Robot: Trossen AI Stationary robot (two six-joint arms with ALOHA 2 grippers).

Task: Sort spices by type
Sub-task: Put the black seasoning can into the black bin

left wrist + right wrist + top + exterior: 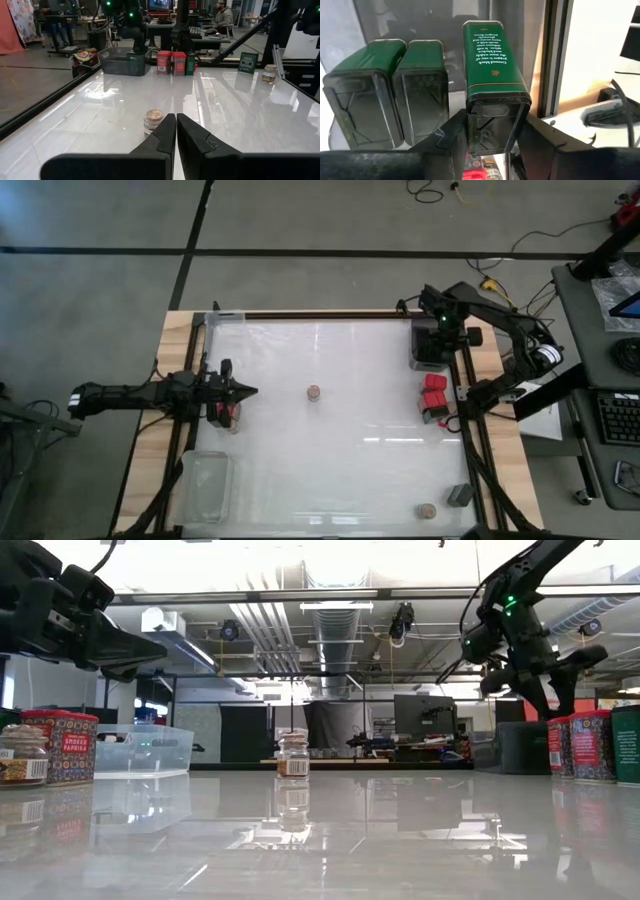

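Note:
My right gripper (492, 142) points down over a grey tray (421, 361) at the table's far right, part open around a dark green pepper tin (492, 70). Two more green tins (395, 85) stand in that tray beside it. Red tins (434, 392) stand upright just in front of the tray. One tan-topped jar (314, 393) stands upright at mid table, straight ahead of my left gripper (176, 131). That gripper is shut, level and touching nothing at the left edge. A red tin and a jar (229, 416) stand below it. My right gripper has the green tin between its two fingers at the two sides of its black lid end (471, 125). The fingers come from above, pointing down along the upright tin. I cannot tell whether the tin's bottom stands in the tray or hangs clear.
Clear plastic trays sit at the far left corner (225, 320) and the near left corner (205, 485). A jar (428, 510) and a dark tin (459, 495) stand near the near right corner. The white table top between left gripper and right tray holds only the middle jar.

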